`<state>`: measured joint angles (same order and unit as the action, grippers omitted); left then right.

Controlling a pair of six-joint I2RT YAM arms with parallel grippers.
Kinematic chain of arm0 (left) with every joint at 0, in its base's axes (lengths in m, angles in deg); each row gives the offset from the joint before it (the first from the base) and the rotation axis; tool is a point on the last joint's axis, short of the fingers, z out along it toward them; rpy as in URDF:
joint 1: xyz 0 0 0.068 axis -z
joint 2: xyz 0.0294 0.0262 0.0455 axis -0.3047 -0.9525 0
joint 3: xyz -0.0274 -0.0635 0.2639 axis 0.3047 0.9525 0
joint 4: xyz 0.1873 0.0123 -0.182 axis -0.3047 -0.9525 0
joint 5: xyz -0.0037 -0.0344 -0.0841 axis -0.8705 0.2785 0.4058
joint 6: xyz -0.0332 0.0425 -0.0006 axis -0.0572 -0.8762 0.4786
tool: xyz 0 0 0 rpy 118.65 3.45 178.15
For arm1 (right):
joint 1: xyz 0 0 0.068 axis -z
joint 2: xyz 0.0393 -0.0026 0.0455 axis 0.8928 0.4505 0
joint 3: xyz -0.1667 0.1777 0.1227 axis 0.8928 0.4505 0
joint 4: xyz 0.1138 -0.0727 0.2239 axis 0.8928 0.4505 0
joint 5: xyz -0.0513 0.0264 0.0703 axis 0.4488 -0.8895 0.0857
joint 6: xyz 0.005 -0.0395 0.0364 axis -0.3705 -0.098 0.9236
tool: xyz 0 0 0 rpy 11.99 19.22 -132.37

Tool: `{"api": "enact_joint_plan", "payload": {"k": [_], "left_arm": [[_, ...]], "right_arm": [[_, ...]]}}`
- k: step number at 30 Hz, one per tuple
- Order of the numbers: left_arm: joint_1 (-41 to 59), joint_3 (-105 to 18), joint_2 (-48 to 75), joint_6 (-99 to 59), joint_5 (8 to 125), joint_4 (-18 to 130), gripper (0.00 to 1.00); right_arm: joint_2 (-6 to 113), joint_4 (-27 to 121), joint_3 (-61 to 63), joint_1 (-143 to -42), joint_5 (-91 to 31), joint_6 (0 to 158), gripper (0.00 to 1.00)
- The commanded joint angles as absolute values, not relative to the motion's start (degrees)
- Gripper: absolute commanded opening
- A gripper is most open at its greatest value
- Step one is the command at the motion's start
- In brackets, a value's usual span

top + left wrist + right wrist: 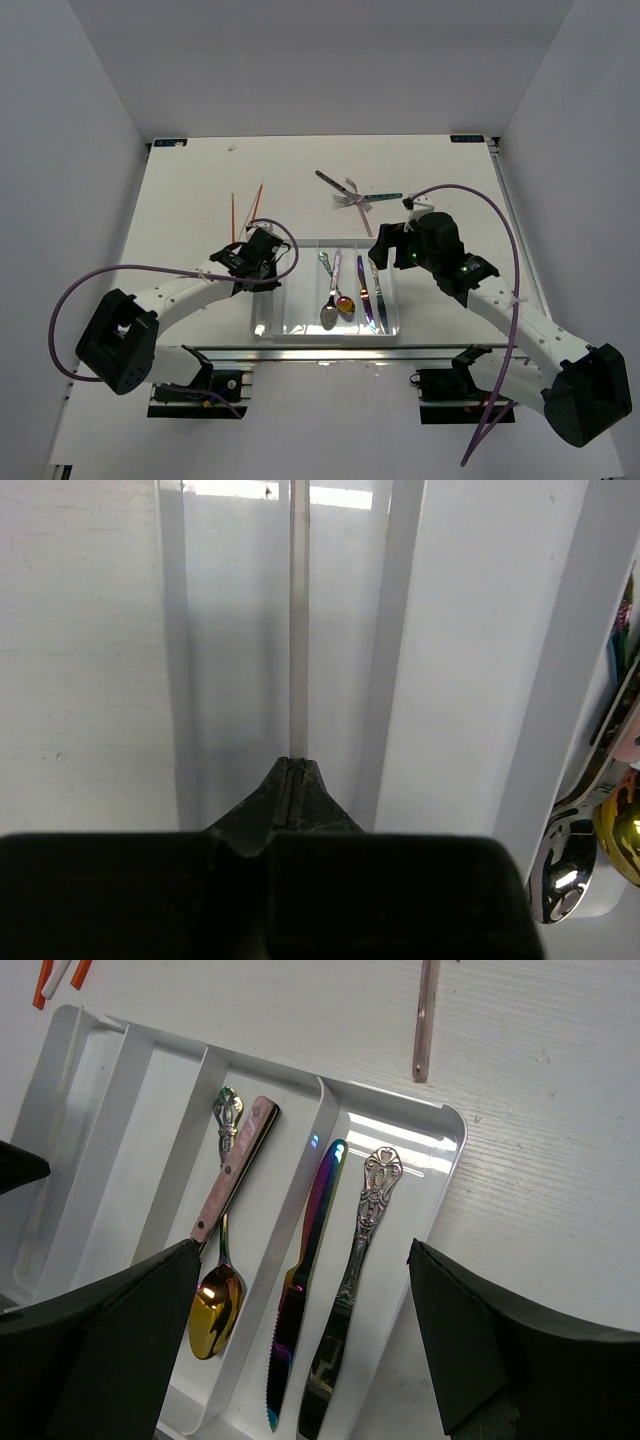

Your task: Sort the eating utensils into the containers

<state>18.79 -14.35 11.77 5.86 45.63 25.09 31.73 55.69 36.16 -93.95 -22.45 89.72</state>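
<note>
Fingers (322,805): L gripper (297,764) clamps thin grey stick (298,630), R gripper (303,1250) wide. Tray (440,1125) has spoons (335,305), knives (300,1300); far chopsticks (234,215), forks (350,200) remain.

The claw (290,768), tips together, hangs over the tray (450,630) beside two spoons (562,875).

White table (200,190), plain grey walls (70,120) on three sides, even lighting.

The table (190,190) is seen whole from high above its near edge, while the tray (303,295) and spoons (215,1310) are viewed closely, downward, from both wrists.
</note>
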Motion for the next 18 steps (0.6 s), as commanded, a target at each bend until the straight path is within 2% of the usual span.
{"api": "enact_joint_plan", "payload": {"k": [1,3,4,7,10,15,16,18], "left_arm": [[19.2,-13.5,12.8,6.5,44.6,25.2,0.05],[19.4,-13.5,13.0,6.7,44.5,25.1,0.13],[19.4,-13.7,13.1,6.8,44.5,24.6,0.24],[19.7,-14.2,14.2,6.8,44.6,24.0,0.42],[19.9,-15.7,15.5,6.6,44.0,22.5,0.48],[20.0,-20.0,17.3,5.9,38.8,18.5,0.65],[19.9,-21.0,17.3,5.6,37.0,17.9,0.77],[19.2,-25.2,16.1,4.5,33.2,15.5,0.92]], "right_arm": [[31.8,53.8,36.1,-93.6,-23.3,89.4,0.89],[31.9,53.8,36.2,-93.6,-23.4,89.4,0.89],[32.0,53.8,36.0,-93.6,-23.5,89.4,0.89],[32.2,53.7,36.1,-93.6,-23.5,89.4,0.89],[32.4,53.6,36.0,-93.6,-23.6,89.5,0.89],[32.4,53.8,35.7,-93.6,-23.5,89.5,0.89],[32.2,53.8,35.7,-93.6,-23.5,89.5,0.89],[31.8,53.8,35.8,-93.6,-23.5,89.4,0.89]]}}
